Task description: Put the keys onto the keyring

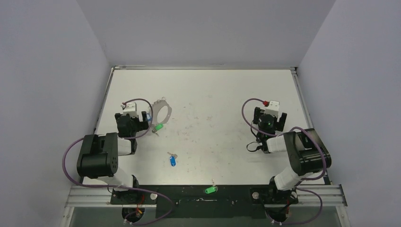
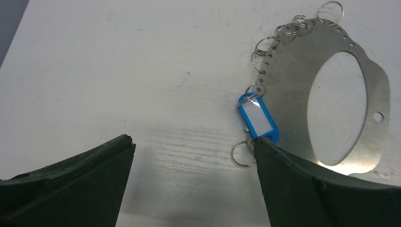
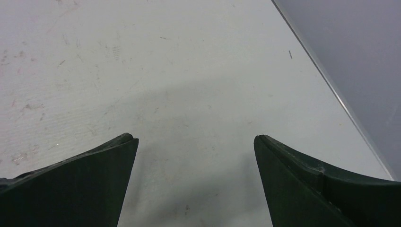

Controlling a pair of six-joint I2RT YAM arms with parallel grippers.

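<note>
lying flat on the left half of the white table (image 1: 213, 94), the keyring (image 2: 373, 90) carries small split rings (image 2: 233, 153) and a blue tag (image 2: 257, 118) whose white label is blank. one green key (image 1: 159, 127) lies just beside it, the blue key (image 1: 172, 161) nearer the middle, the second green key (image 1: 210, 190) on the black rail (image 1: 189, 193) by the bases. the table is scuffed, with grey walls (image 1: 47, 71) around it. the left claw (image 2: 193, 139) hangs fully open over the keyring's edge, holding nothing. the right claw (image 3: 195, 137), equally wide, hovers empty over the table's right side.
</note>
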